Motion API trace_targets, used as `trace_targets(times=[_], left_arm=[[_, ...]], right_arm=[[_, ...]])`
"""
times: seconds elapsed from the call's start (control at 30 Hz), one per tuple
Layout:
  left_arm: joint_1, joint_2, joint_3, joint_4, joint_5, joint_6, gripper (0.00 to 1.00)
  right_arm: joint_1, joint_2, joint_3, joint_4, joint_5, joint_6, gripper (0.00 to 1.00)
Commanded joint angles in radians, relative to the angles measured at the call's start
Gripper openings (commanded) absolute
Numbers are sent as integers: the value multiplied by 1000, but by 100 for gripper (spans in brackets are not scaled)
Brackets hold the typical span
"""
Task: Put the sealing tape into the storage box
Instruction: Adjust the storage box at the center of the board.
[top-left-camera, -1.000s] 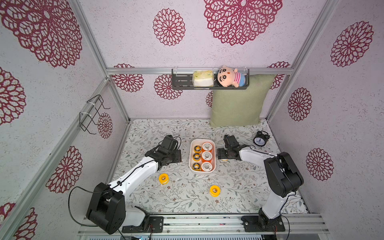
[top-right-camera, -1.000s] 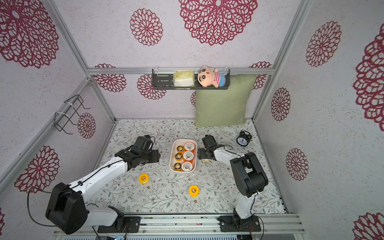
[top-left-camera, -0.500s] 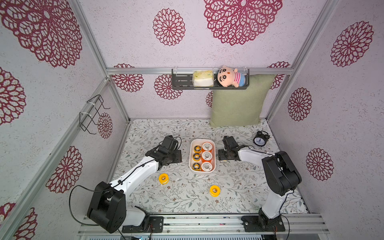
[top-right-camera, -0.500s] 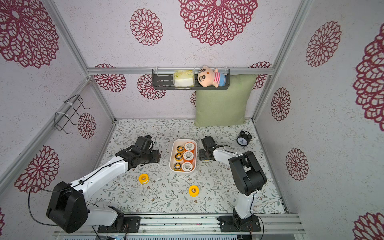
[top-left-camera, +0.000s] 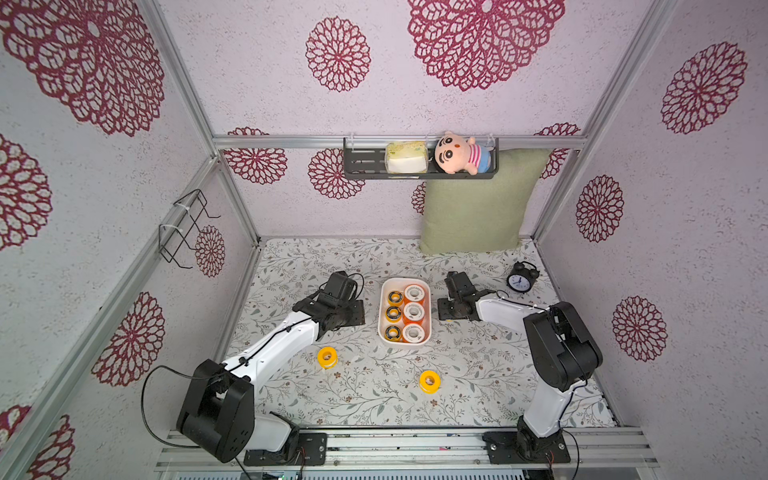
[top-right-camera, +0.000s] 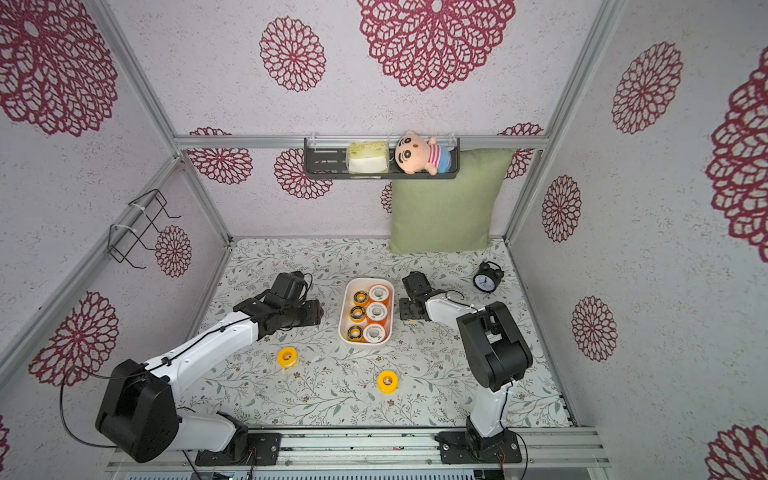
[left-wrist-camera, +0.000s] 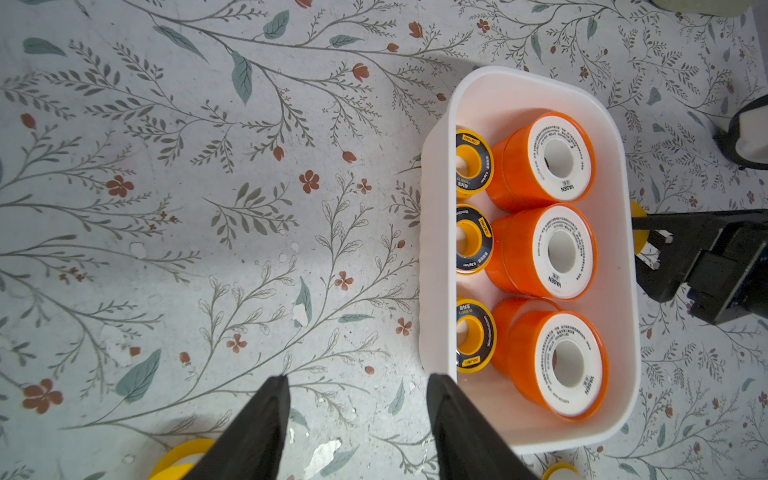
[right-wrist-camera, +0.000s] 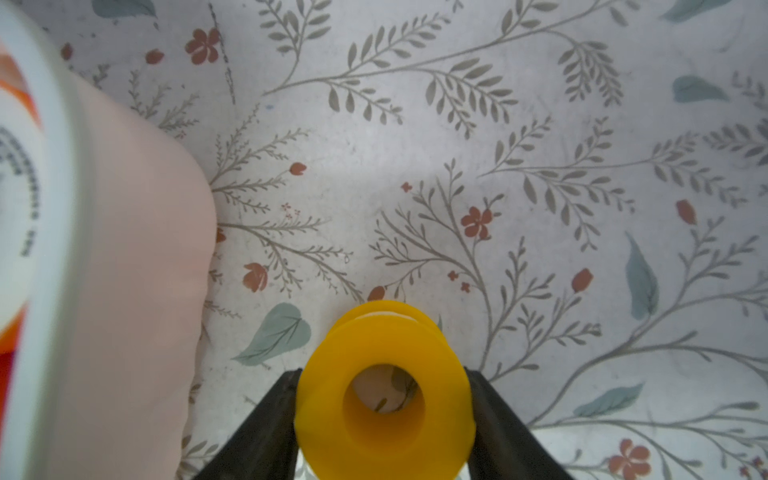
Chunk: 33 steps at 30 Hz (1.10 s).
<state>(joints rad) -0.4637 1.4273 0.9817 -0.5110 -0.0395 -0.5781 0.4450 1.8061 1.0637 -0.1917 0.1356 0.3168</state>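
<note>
Right wrist view: the right pincer (right-wrist-camera: 382, 374) has a plain yellow spool (right-wrist-camera: 384, 340) of sealing tape between its fingers, both pressed against the spool's rim, so it reads as closed on it. The spool is low over the worktop (top-left-camera: 374, 399); whether it has left the surface I cannot tell. The storage box (left-wrist-camera: 436, 270) stands just beside this pincer, on the side facing the other arm, its wall close to the spool.

The step in hand looks like the grasp of this spool. The next move calls for a lift above the box rim and a short carry sideways. The three orange spools (left-wrist-camera: 561, 249) and three black-ringed spools (left-wrist-camera: 473, 239) leave little bare floor, so the spool may have to go on top of them.

The left pincer (left-wrist-camera: 357, 378) is open and empty, with the box just beside it. Two loose yellow spools (top-left-camera: 327, 356) lie behind it, toward the arm bases.
</note>
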Motion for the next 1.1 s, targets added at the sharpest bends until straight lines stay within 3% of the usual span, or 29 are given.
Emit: trace_targets(times=[0.0, 0.3, 0.7, 1.07], left_arm=[[10, 50, -17, 44, -7, -53, 58], [16, 236, 10, 168, 103, -132, 45], [-14, 360, 73, 239, 256, -119, 45], [-51, 387, 111, 207, 283, -90, 45]], right_arm=[[-2, -44, 8, -10, 14, 19, 60], [-23, -125, -28, 4, -46, 24, 60], [-27, -193, -30, 8, -111, 15, 60], [-27, -247, -8, 12, -156, 14, 60]])
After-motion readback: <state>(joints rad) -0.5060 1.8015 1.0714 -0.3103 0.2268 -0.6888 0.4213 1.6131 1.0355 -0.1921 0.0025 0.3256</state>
